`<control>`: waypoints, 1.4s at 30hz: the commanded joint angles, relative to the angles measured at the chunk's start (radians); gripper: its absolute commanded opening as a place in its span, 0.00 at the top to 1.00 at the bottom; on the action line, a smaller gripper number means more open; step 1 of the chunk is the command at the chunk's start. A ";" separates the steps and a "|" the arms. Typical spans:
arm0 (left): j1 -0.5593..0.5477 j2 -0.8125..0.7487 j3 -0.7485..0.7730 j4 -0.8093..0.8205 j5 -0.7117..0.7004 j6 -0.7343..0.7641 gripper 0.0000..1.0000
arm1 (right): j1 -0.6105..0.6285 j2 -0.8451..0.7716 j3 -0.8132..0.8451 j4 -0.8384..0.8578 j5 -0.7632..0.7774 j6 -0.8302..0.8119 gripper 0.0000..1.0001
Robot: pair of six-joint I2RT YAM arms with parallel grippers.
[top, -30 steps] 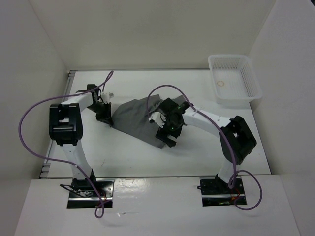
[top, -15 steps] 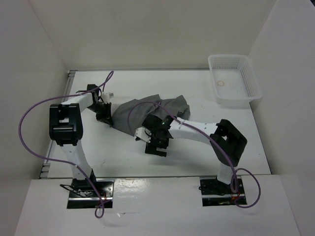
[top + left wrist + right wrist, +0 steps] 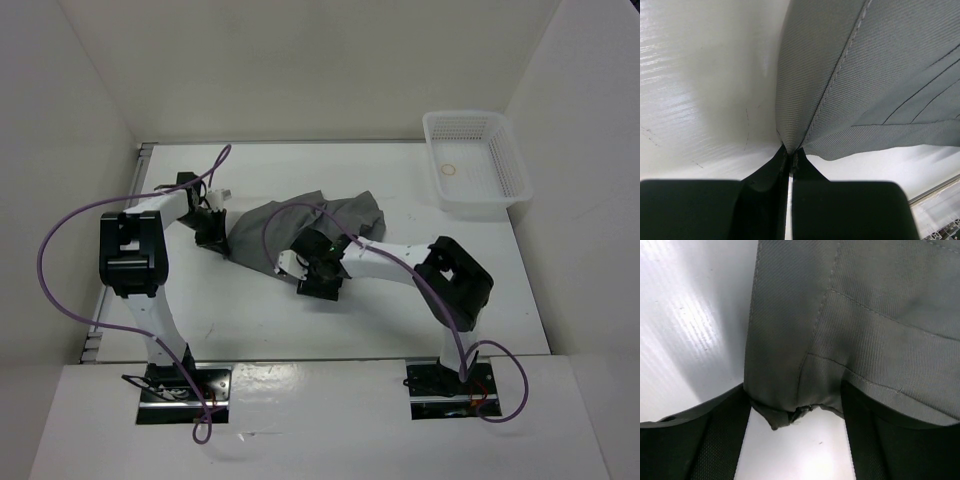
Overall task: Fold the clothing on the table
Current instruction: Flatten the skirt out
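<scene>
The clothing, a grey skirt (image 3: 300, 222), lies rumpled on the white table (image 3: 400, 300) between the two arms. My left gripper (image 3: 213, 236) is shut on the skirt's left edge; in the left wrist view its jaws (image 3: 790, 152) pinch a fold of the grey fabric (image 3: 865, 75) just above the tabletop. My right gripper (image 3: 315, 272) is at the skirt's near edge. In the right wrist view it (image 3: 794, 390) stands wide open, with a stitched corner of the skirt (image 3: 850, 315) lying between the two fingers.
A white mesh basket (image 3: 475, 160) stands at the table's back right corner. White walls enclose the table at the back and sides. A metal rail (image 3: 145, 150) runs along the left edge. Purple cables loop from both arms.
My right arm has swung left and down, staying at the skirt's near edge, and its jaws have narrowed a little around the corner. The left gripper has not moved.
</scene>
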 commanded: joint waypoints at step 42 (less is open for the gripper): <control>0.040 -1.128 0.264 -0.336 0.268 0.339 1.00 | -0.565 -0.586 0.804 -0.546 -0.945 -0.083 1.00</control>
